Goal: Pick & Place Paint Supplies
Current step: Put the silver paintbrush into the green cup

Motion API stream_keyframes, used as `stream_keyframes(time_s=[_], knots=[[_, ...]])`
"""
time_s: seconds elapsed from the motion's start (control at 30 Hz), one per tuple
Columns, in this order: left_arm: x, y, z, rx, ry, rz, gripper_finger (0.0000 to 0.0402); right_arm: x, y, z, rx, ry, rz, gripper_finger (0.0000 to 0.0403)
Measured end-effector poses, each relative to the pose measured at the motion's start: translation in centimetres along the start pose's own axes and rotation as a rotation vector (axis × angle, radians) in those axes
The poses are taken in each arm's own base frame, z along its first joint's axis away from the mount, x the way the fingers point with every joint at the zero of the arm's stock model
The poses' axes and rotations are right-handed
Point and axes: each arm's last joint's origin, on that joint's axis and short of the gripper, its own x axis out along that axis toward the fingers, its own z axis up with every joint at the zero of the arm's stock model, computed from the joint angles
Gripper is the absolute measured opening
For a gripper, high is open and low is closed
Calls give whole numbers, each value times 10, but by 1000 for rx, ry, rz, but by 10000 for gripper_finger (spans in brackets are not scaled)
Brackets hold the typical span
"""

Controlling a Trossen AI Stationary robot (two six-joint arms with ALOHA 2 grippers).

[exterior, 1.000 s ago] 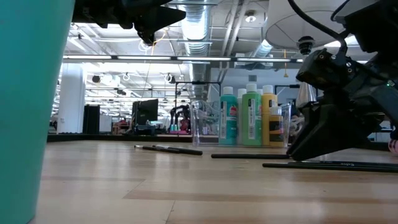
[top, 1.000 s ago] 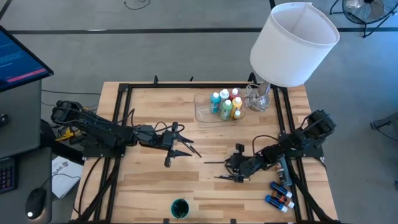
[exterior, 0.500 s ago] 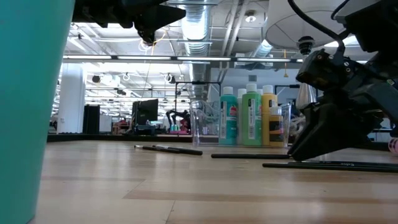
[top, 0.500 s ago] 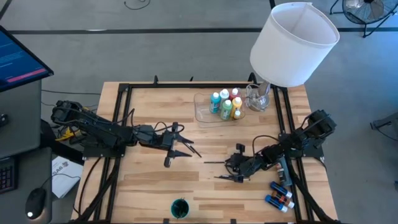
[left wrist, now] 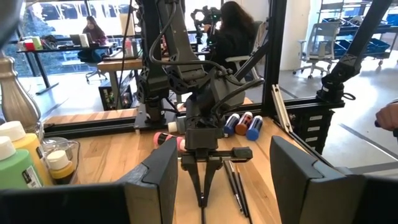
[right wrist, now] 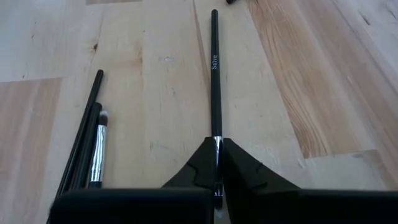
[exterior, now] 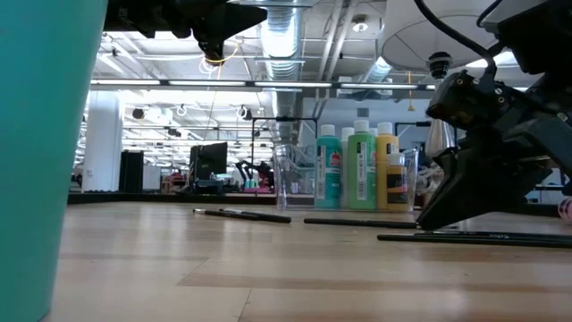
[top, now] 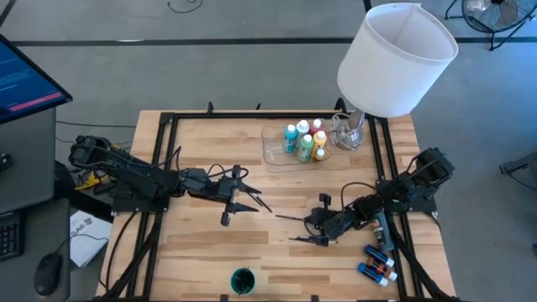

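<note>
Paint brush point(right wrist: 215, 68), thin with a dark handle and pale lettering on it, is pinched at its metal end between the closed fingers of the right gripper point(right wrist: 216, 163), which is low over the wooden desk point(top: 201, 256) on its right side; in the high view that right gripper point(top: 317, 220) holds the brush point(top: 289, 219) pointing toward the desk's middle. Just beside the gripper lie more thin dark brushes point(right wrist: 87, 140) flat on the wood, one showing a pale bristle tip, and the high view shows another brush point(top: 304, 240) lying just in front of the gripper. Near the right edge of the desk lie small blue-bodied bottles point(top: 376, 262) on their sides. Farther back, a clear plastic tray point(top: 275, 151) holds upright white-capped paint bottles point(top: 304, 142) in teal, green, yellow and pink, and next to it stands a glass lamp base under a big white lampshade point(top: 396, 59). A teal cup point(top: 242, 279) stands at the front edge. The left gripper point(top: 239, 191) hovers over the left middle of the desk with its fingers point(left wrist: 158, 180) parted and nothing between them, and dark brushes point(top: 258, 201) lie on the wood just beside it. Beyond the desk, the left wrist view shows a seated person point(left wrist: 230, 34) in the room.
</note>
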Motion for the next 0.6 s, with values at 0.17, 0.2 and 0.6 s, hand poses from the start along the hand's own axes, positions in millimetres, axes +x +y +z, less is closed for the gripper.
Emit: stream_keyframes(time_s=[0.17,0.2,0.6], knots=[[0,0,0,0,-1,0,153,1,-2,1,20,6,5,4],[0,0,0,0,-1,0,153,1,-2,1,22,6,5,4],[0,0,0,-1,-4,1,153,-2,-6,6,46,30,66,5]])
